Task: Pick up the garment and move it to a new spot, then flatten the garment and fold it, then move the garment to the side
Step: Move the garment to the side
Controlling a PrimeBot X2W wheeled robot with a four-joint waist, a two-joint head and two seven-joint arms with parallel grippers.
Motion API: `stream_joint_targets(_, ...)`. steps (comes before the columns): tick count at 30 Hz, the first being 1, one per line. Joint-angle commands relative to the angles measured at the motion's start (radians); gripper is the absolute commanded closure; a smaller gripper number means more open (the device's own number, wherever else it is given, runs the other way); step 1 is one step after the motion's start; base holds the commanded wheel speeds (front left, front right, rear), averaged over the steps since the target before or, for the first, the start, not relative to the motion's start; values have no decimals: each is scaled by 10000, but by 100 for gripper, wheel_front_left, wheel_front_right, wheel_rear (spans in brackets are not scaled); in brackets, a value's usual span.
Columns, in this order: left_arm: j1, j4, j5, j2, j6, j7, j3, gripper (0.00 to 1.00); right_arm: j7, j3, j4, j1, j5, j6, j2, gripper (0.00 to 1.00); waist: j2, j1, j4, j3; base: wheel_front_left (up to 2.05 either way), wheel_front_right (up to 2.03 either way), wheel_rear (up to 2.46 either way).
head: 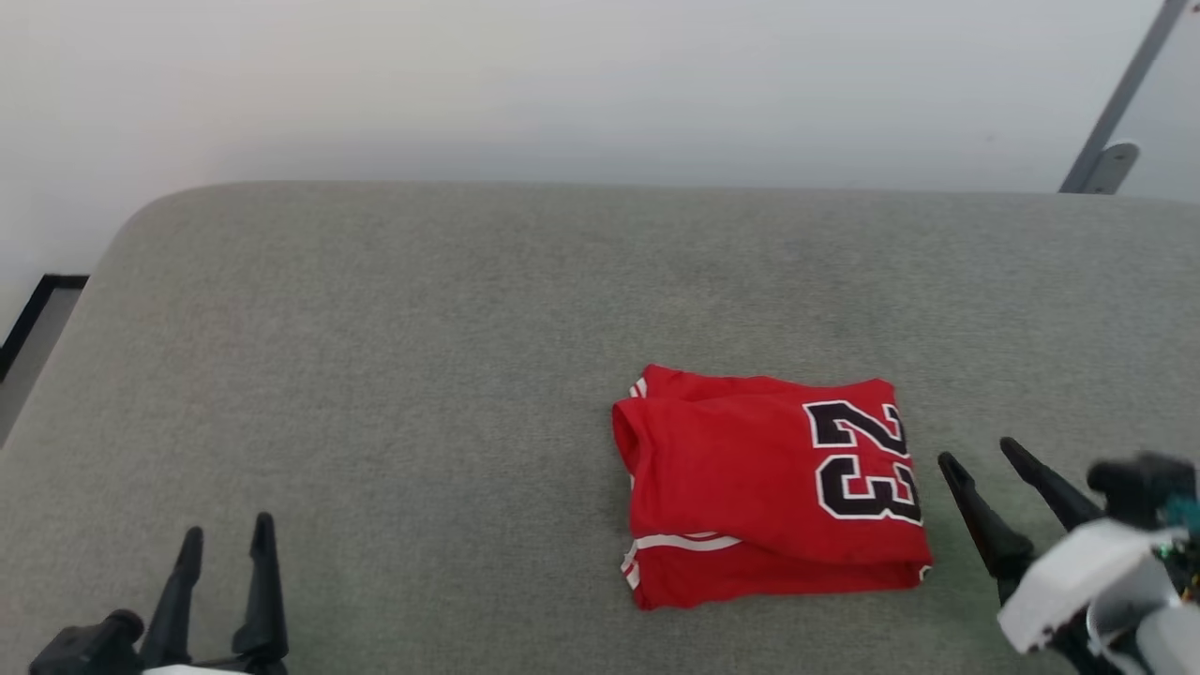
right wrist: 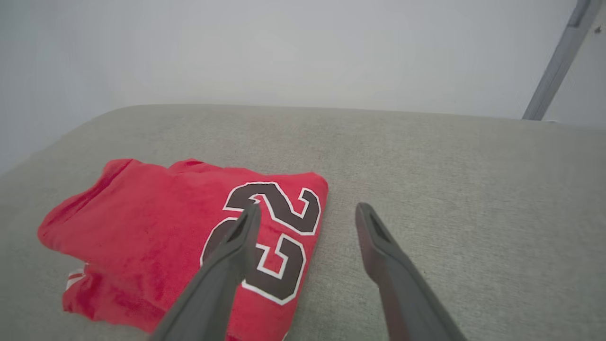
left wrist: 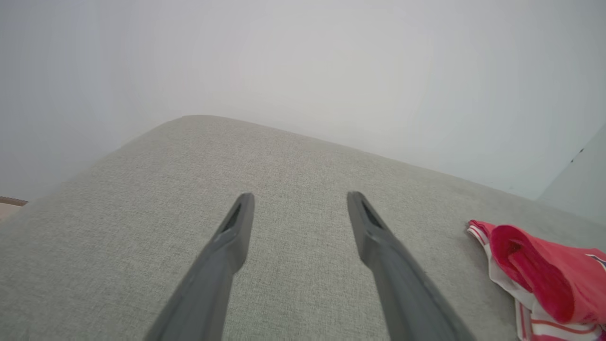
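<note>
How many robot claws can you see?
2. The left gripper is open at the lower left, over the grey cushion. The right gripper is open just right of the folded red garment. None seem hidden.

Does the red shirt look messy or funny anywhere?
Only a little. The garment lies folded on the grey surface, but the fold is not quite even: a lower layer with striped trim pokes out along its near edge. Nothing looks torn or spilled.
</note>
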Motion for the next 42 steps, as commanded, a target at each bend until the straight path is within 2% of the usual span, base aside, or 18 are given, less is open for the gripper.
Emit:
stream_joint_targets(1, -184, 5, -97, -35, -31, -65, -100, 0, 553, 351, 111, -395, 435, 1, -221, 0, -1, 0, 160, 130, 0, 0, 0)
stream_joint_targets(8, -475, 144, -188, -64, -31, -64, -555, 0, 3336, 1553, 418, -1805, 1719, 1, -1211, 0, -1, 0, 710, 599, 0, 0, 0)
stream_joint_targets(16, -905, 385, -296, -101, -31, -65, -981, 0, 6262, 2187, 859, -2757, 2701, 1, -1879, 0, -1, 0, 1406, 1158, 0, 0, 0)
stream_joint_targets(21, -1218, 484, -406, -85, -31, -65, -1195, 0, 7728, 2450, 1423, -3259, 3073, 1, -1661, 0, -1, 0, 1714, 1599, 0, 0, 0)
stream_joint_targets(25, -1447, 566, -488, -68, -31, -65, -1362, 0, 8932, 2827, 2118, -3462, 3246, 1, -1154, 0, -1, 0, 1897, 1884, 0, 0, 0)
stream_joint_targets(26, -1516, 581, -507, -76, -31, -64, -1408, 0, 9153, 2904, 2258, -3487, 3270, 1, -1069, 19, -1, 0, 1930, 1943, 0, 0, 0)
stream_joint_targets(27, -1589, 597, -517, -76, -31, -64, -1424, 0, 9312, 2946, 2285, -3509, 3380, -1, -946, 86, -1, 0, 1948, 1986, 0, 0, 0)
stream_joint_targets(28, -1589, 597, -517, -76, -31, -64, -1424, 0, 9312, 2946, 2285, -3509, 3380, -1, -946, 86, -1, 0, 1948, 1986, 0, 0, 0)
stream_joint_targets(29, -1640, 595, -529, -73, -31, -65, -1425, 0, 9358, 2929, 2227, -3564, 3452, 2, -859, 100, -1, 0, 1951, 2025, 0, 0, 0)
stream_joint_targets(33, -1808, 594, -513, -16, -31, -65, -1434, 0, 9292, 2628, 1881, -3846, 3677, 2, -1032, 100, -1, 0, 1850, 2165, 0, 0, 0)
stream_joint_targets(42, -2560, 273, -289, 234, -31, -61, -1648, 0, 8925, 1683, 1148, -4389, 3402, -33, -2586, 100, -1, 0, 1138, 2511, 0, 0, 0)
